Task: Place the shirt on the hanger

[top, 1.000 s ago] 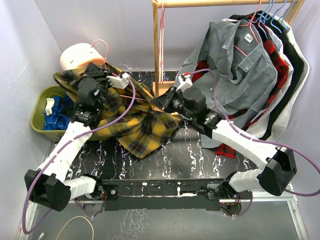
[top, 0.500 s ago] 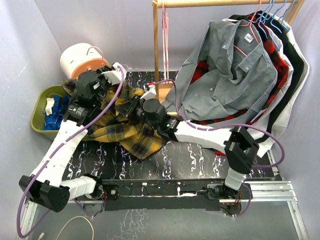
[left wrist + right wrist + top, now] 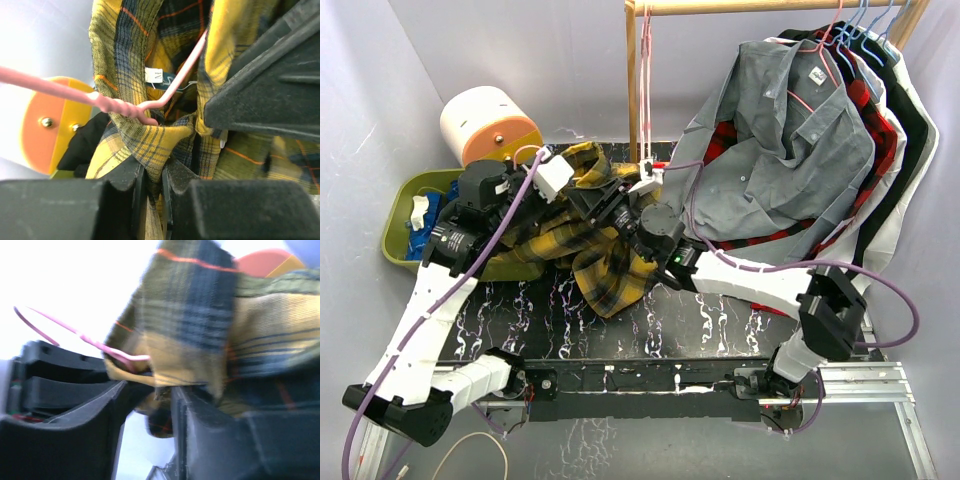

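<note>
hanger (image 3: 120, 106) mostly buried in shirt (image 3: 585, 245); only pink hook, twisted neck, part of one arm show. right wrist view blurred: right gripper (image 3: 147, 405) straddles plaid, clamped or loose can't tell. left gripper (image 3: 152, 182) pinched on shirt fold. shirt bunched at 10 o'clock over black marbled table (image 3: 720, 320); green bin (image 3: 392, 235) at 9, wooden rack (image 3: 632, 100) at 12.

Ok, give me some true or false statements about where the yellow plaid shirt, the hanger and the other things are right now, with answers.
1. The left tool pinches the yellow shirt. True.
2. The grey shirt hangs from the wooden rail. True.
3. The yellow shirt hangs from that rail too. False: it is held bunched over the table.
4. The green bin stands right of the rack. False: it is on the left, by the left arm.
5. The pink hanger runs in among the yellow shirt's folds. True.
</note>
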`<state>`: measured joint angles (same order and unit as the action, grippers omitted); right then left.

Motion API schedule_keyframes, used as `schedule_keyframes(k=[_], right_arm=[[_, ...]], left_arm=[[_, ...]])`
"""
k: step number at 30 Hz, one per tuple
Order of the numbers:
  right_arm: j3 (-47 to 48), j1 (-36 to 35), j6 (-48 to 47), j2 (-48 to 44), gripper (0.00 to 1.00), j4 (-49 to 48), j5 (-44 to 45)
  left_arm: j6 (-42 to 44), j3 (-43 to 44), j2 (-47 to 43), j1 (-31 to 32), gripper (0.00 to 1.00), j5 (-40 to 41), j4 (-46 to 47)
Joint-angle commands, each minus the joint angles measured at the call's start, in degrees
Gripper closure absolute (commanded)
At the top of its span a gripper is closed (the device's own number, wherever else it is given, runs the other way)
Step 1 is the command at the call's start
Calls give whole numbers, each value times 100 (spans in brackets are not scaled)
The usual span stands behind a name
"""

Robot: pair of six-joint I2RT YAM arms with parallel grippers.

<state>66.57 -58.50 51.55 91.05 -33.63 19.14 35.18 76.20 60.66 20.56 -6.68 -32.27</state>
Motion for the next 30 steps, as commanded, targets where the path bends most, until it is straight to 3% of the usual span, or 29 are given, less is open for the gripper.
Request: schedule_keyframes(k=[1, 2, 3, 7, 10, 14, 18, 23, 28, 30], right_arm=[[-26, -3, -191, -509, 34, -102, -955], [-55, -3, -192, -592, 9, -40, -1369], [-87, -4, -264, -665, 3, -1, -1786], [-312, -56, -1715, -1318, 2, 437, -3941], [-413, -124, -3558, -2188, 2, 1730, -4513], [-127, -127, -5339, -3089, 2, 3859, -4029], [106, -127, -6380, -3583, 2, 5451, -3404], [-231, -127, -7311, -4115, 1, 5786, -1720], [-271, -118, -7911, -3969, 1, 5830, -1040], [-292, -118, -8070, -3967, 11, 5563, -968]], left_arm=[[-437, 233, -153, 25, 100, -874, -113], [-388, 286, -142, 23, 100, -854, -152], [-336, 342, -124, 21, 100, -839, -175], [-127, 483, -80, 20, 100, -920, -290], [137, 617, 2, 26, 100, -1137, -528], [743, 828, 73, 30, 100, -1217, -877], [1283, 1158, 176, 20, 100, -1206, -1258], [2065, 1862, 433, 21, 100, -2190, -2445], [2524, 2230, 609, 22, 100, -2874, -3203], [2546, 2298, 636, 23, 100, -2949, -3260]])
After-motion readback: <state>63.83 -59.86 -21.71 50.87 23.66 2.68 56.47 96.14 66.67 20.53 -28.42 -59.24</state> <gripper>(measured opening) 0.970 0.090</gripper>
